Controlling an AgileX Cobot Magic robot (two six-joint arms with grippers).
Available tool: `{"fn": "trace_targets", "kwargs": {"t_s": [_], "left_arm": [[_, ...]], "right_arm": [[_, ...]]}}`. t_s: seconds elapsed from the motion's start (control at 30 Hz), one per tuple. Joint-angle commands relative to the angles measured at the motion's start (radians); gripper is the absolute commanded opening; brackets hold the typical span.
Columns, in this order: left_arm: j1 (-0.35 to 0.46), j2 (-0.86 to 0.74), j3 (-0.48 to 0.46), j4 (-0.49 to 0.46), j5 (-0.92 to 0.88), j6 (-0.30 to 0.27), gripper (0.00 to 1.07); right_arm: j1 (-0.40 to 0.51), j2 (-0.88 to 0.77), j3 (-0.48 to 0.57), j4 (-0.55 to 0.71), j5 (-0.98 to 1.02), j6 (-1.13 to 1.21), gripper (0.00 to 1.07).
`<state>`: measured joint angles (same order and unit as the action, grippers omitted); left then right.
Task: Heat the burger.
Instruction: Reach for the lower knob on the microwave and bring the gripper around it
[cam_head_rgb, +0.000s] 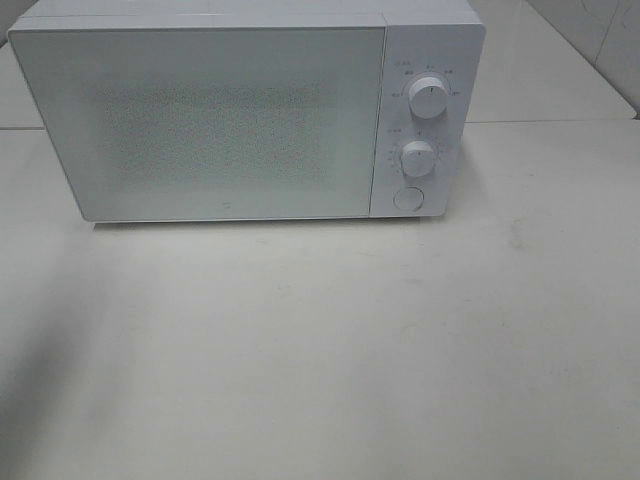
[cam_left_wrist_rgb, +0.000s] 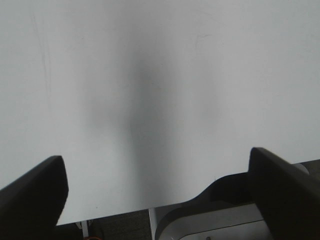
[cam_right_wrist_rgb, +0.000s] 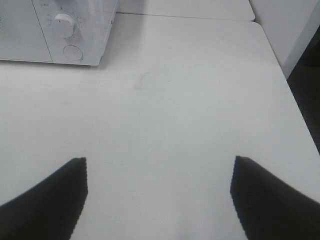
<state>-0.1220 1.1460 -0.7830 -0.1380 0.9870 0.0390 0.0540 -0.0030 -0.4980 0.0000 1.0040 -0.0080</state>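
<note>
burger not in any view: not under either gripper, not on the table (cam_head_rgb: 320, 350) patch I can see. microwave (cam_head_rgb: 200, 120) door is closed and its window is frosted, so can't tell if it's inside

left gripper (cam_left_wrist_rgb: 156, 160): fingers wide apart, nothing between them, plain tabletop below
right gripper (cam_right_wrist_rgb: 160, 164): fingers apart too, nothing held; microwave control end sits ahead of it, off toward the left arm's side, well apart. two knobs (cam_head_rgb: 428, 97) and a round button (cam_head_rgb: 407, 197) face it

handling guess: a burger is light, soft and stacked, so layers will likely shear and the bun dents under a hard pinch. i'd take it low across the sides, fingers spanning bun and patty together, gentle close, keep it level. door needs opening first either way
</note>
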Motion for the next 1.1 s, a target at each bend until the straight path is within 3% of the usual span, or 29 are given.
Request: {"fn": "trace_targets", "kwargs": {"t_s": [0.03,0.57,0.63,0.8,1.1], "left_arm": [[0.002,-0.124,0.05,0.038,0.046,-0.051,0.9],[0.002,-0.595,0.237,0.094,0.081,-0.039,0.9],[0.002,-0.685,0.262,0.089,0.086,0.007,0.89],[0.002,-0.789,0.261,0.078,0.085,0.046,0.89],[0.002,-0.972,0.263,0.054,0.088,0.035,0.88]], "right_arm": [[-0.006,-0.033,0.0,0.0,-0.01,0.0,0.76],[-0.006,-0.033,0.0,0.0,-0.01,0.0,0.76],[-0.006,-0.033,0.0,0.0,-0.01,0.0,0.76],[-0.006,-0.033,0.0,0.0,-0.01,0.0,0.76],[-0.006,-0.033,0.0,0.0,-0.01,0.0,0.76]]}}
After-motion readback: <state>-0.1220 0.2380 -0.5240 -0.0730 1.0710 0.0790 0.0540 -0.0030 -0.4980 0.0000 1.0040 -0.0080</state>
